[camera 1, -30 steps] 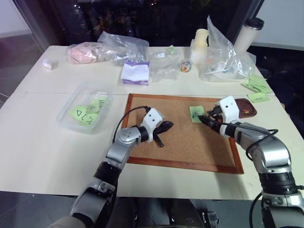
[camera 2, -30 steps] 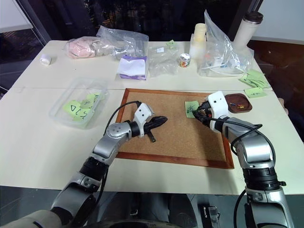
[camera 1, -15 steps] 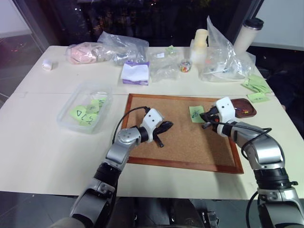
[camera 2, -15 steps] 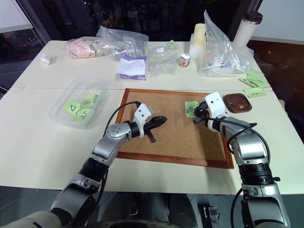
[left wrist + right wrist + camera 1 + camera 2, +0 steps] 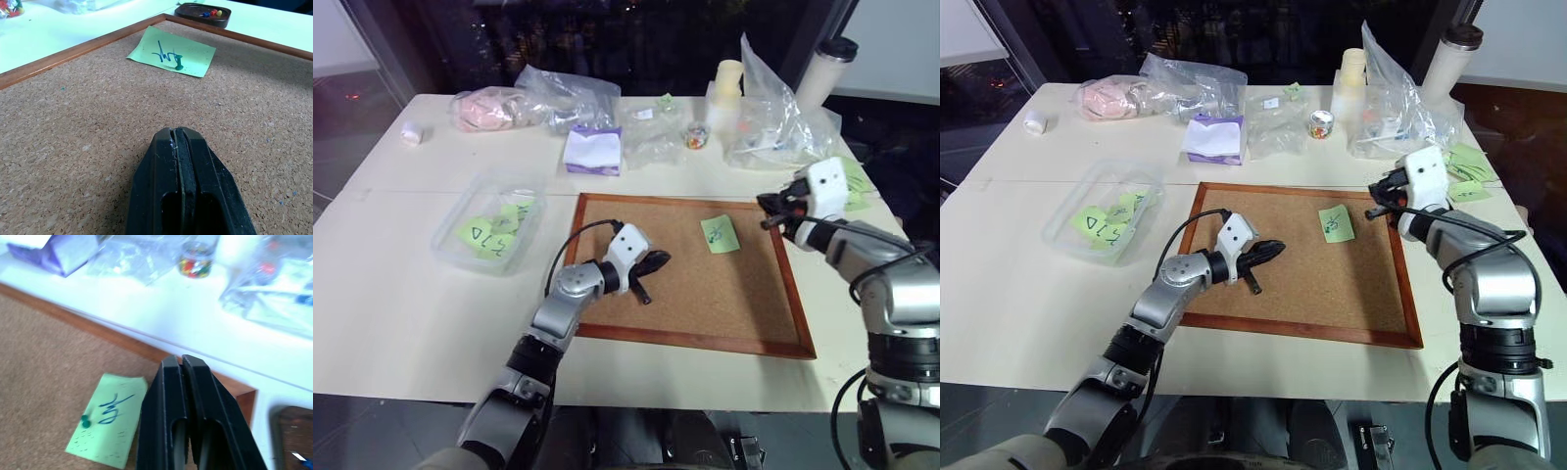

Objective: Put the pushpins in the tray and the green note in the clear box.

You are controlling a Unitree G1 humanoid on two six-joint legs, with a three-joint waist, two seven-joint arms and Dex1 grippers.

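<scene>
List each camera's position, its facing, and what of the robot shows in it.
Left eye and right eye views: on the head, looking forward and down at the corkboard; both arms show.
Left wrist view: along the shut left hand, across the cork toward the green note and the tray.
Right wrist view: along the shut right hand, down on the board's corner.
Shared: every view shows the green note.

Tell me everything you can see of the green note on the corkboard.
The green note is a small light-green square of paper, lying flat and slightly askew on the corkboard, toward its far right part. A dark handwritten squiggle runs across it. One green pushpin stands in it near an edge, so it looks pinned to the cork. Nothing else touches it: the right gripper, shut, is raised off to its right near the board's frame, and the left gripper, shut, sits apart on the board's left part.
</scene>
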